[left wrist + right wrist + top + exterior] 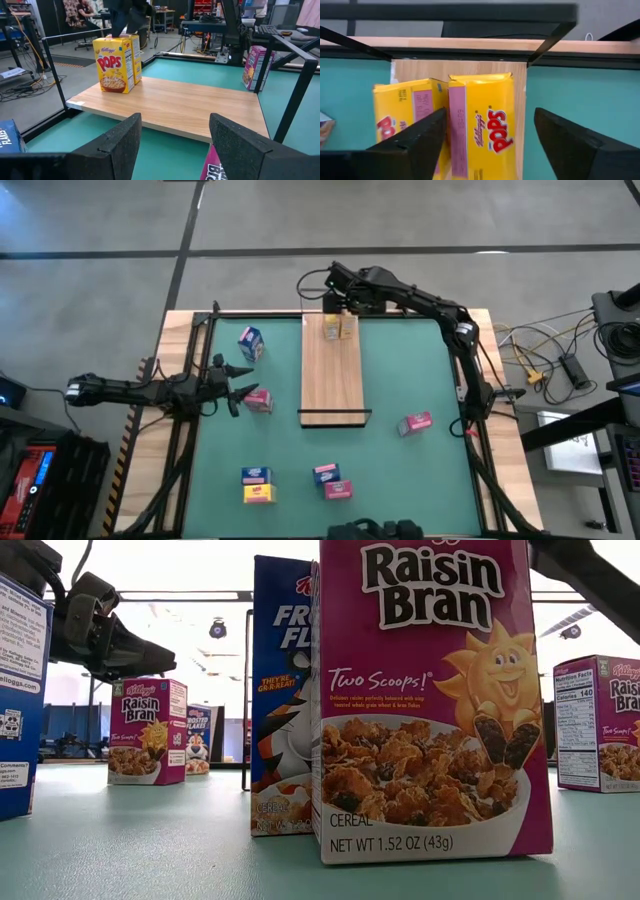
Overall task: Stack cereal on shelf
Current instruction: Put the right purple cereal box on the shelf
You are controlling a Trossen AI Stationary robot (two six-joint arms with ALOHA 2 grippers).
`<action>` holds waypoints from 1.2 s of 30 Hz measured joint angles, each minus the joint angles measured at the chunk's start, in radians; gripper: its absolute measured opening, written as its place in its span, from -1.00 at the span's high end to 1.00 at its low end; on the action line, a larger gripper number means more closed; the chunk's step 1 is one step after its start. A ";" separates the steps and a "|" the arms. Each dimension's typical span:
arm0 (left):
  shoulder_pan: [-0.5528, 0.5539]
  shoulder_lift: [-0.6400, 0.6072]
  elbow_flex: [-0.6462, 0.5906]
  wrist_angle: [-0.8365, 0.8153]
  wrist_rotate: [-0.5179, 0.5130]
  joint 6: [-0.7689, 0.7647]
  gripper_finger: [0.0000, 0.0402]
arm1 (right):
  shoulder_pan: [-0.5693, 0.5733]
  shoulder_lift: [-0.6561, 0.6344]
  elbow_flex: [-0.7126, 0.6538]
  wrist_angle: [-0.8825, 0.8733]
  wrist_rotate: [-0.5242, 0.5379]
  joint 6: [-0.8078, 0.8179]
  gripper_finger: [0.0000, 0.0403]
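Because these little cardboard boxes are probably light and easy to dent, gripping the two flat sides gently seems best. Going left to right, the left gripper (238, 394) is waiting with jaws apart beside a pink Raisin Bran box (259, 401), and the right gripper (337, 301) is hovering, jaws apart, over two yellow Pops boxes (340, 327) standing on the shelf (331, 385).

Two slender black jointed arms with looping black cables, each ending in broad matte-black wedge-shaped fingers (235, 145).
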State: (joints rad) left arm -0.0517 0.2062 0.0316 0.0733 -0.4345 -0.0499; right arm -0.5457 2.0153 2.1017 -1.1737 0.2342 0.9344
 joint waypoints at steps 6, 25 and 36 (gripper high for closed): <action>0.000 0.000 0.000 0.000 0.000 0.000 -0.09 | 0.008 -0.047 0.000 -0.044 0.002 -0.003 -0.63; 0.000 0.003 0.000 0.000 0.000 0.000 -0.09 | 0.222 -0.195 -0.128 -0.396 0.010 0.162 -0.62; 0.000 0.007 0.000 0.000 0.000 0.000 -0.09 | 0.395 -0.527 -0.596 -0.335 0.027 0.344 -0.62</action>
State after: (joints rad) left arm -0.0517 0.2131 0.0319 0.0732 -0.4345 -0.0500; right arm -0.1507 1.4885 1.5056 -1.5084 0.2616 1.2780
